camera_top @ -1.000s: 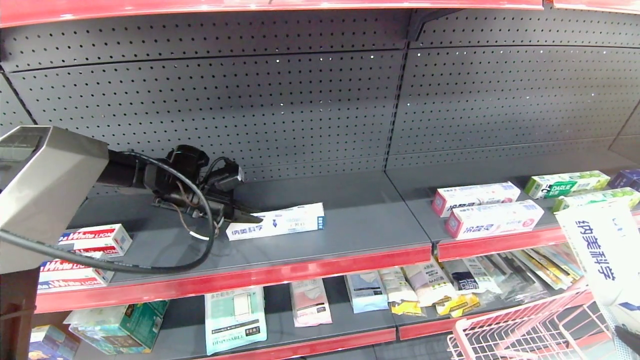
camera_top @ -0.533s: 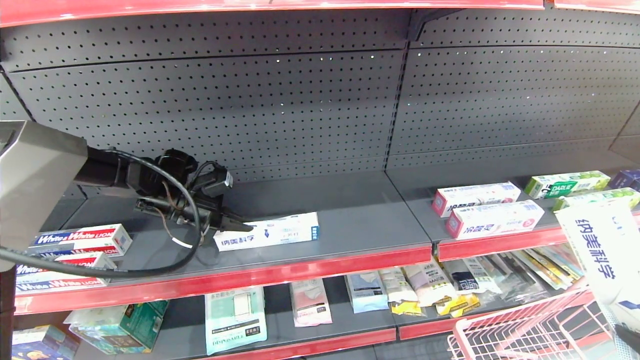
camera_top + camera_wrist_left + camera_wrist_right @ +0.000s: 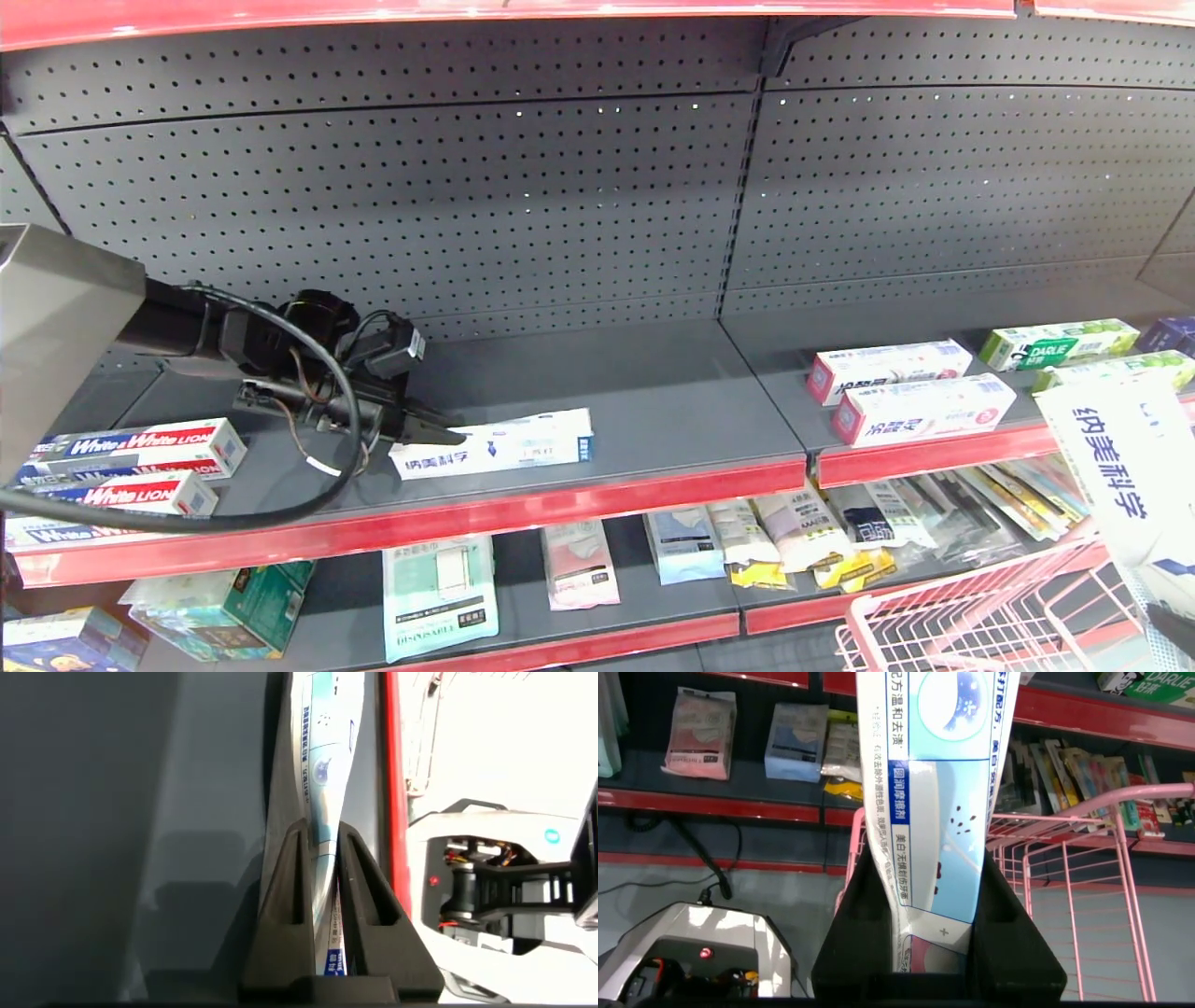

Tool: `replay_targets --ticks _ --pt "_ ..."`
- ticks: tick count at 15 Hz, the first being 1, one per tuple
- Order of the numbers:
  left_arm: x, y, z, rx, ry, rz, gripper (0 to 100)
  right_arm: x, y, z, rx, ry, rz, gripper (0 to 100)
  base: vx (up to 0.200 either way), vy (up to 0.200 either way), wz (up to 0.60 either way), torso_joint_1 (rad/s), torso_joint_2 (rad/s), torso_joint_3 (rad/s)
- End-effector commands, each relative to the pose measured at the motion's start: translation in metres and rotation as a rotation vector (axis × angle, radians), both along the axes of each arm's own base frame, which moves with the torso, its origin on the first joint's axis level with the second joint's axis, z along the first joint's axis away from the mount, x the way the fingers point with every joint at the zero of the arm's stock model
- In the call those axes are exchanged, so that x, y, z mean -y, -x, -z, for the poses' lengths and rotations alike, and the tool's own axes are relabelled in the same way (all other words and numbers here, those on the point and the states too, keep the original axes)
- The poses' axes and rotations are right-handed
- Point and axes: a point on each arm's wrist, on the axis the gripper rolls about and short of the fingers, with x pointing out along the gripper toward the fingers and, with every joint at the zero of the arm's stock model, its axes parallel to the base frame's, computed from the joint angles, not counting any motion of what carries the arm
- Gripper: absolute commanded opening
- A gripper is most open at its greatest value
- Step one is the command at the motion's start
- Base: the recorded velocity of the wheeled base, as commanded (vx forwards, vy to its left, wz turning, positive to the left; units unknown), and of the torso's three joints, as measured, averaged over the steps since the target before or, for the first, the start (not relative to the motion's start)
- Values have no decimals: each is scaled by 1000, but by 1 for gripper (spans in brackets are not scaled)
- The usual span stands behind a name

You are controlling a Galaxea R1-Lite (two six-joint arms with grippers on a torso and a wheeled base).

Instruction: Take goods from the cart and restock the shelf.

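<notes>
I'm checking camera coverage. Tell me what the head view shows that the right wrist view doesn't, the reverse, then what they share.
Head view's own: the left gripper shut on a white toothpaste box down at the grey shelf, and red-and-white boxes at the left. Right wrist view's own: a clear look at the right gripper, shut, and a black cable on the floor. Shared: the tall white-and-blue box it holds, the pink cart, the packets on the lower shelf, a green box at the right.
</notes>
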Motion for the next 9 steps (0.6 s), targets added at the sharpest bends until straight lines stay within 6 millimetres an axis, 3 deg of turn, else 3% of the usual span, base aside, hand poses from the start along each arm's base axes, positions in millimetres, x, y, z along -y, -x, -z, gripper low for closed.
replay_targets --ticks 1,9 --pt "-1 4 1 -15 -2 -2 0 0 -1 0 -2 0 0 0 0 0 0 0 0 0" --pt "-1 9 -10 -60 -2 -6 0 0 0 1 -7 1 0 0 0 0 0 0 0 0"
